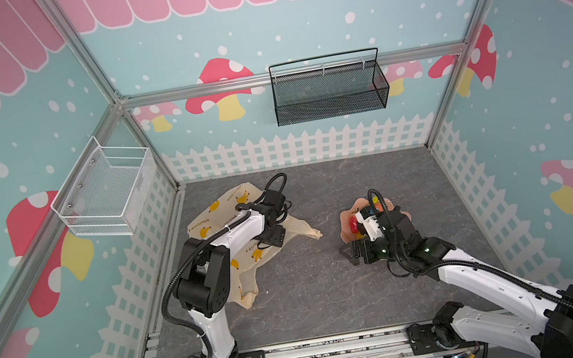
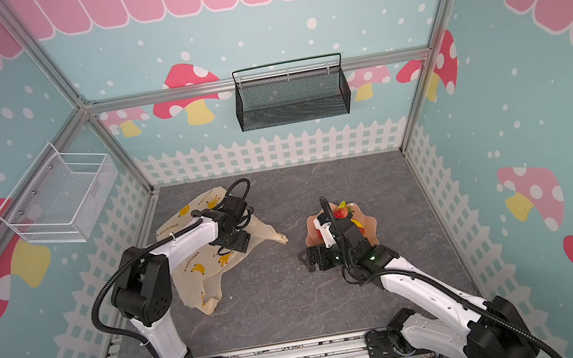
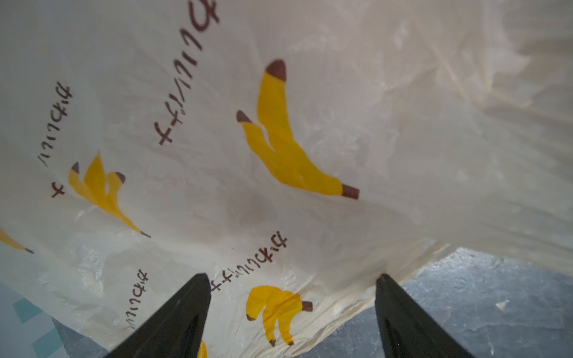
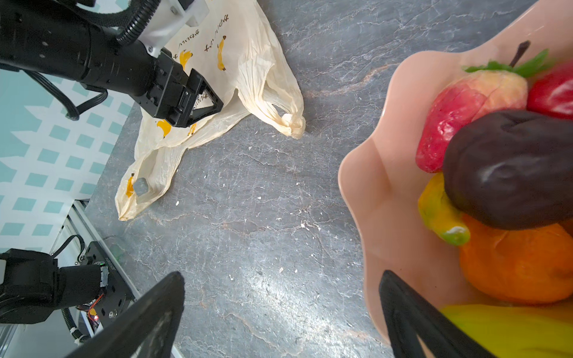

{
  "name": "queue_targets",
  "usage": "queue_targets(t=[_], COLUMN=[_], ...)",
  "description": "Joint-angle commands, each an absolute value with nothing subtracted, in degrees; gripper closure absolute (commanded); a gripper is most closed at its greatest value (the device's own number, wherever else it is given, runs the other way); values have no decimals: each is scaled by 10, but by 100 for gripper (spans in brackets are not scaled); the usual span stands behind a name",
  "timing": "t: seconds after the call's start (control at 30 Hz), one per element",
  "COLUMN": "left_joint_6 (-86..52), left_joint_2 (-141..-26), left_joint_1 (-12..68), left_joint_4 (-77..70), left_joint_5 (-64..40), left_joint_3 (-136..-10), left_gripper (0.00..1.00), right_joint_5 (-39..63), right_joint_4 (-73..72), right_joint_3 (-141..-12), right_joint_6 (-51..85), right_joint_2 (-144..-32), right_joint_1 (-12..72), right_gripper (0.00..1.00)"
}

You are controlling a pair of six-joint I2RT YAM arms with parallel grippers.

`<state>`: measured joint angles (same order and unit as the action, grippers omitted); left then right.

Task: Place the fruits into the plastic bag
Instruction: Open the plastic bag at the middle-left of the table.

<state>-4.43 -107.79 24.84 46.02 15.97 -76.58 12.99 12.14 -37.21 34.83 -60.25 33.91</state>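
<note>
Top views first. The bag [image 1: 206,220] lies crumpled on the left of the table [image 1: 295,301], one handle loop trailing right and one trailing near. My left claw [image 1: 271,239] hangs over the bag's open edge, pointing down. On the right sits the plate [image 1: 346,230] with the fruits [image 1: 353,223] heaped on it, well apart from the bag. My right claw [image 1: 350,253] hovers at the plate's near-left edge, and my arm covers much of the pile in both top views.

Left wrist now. The bag fills the frame, all banana prints and dark lettering. My fingers [image 3: 186,316] stand apart with nothing pinched between them. The tips are down by the film near its edge; whether they touch it, I can't tell.

Right wrist. The claw is spread wide and holds nothing, with one finger over bare table and one over the plate's rim. A strawberry [image 4: 459,117], a brown one [image 4: 511,167], a banana [image 4: 440,210] and a tangerine [image 4: 521,266] crowd together on the plate. Across the table my left claw sits low over the bag.
</note>
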Motion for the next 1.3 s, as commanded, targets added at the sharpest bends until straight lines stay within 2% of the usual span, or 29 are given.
queue_targets(t=[0.0,0.33,0.53,0.63,1.13,1.27], left_joint_6=[-39,-50,-50,-50,-52,-63], left_joint_2=[-1081,-1073,-1071,-1073,-1042,-1023], left_joint_1=[247,238,221,213,194,189], left_joint_4=[449,443,432,428,455,488], left_joint_5=[153,157,172,170,125,97], left_joint_3=[-750,-730,-725,-725,-758,-797], left_gripper=[16,18,26,37,100,100], right_joint_5=[119,117,127,131,156,188], right_joint_4=[101,85,67,65,12,-53], right_joint_3=[-393,-408,-408,-412,-422,-413], right_joint_6=[357,350,348,347,395,446], right_joint_2=[-612,-645,-662,-673,-702,-708], right_joint_1=[348,359,363,363,369,371], right_gripper=[1,1,0,1,1,1])
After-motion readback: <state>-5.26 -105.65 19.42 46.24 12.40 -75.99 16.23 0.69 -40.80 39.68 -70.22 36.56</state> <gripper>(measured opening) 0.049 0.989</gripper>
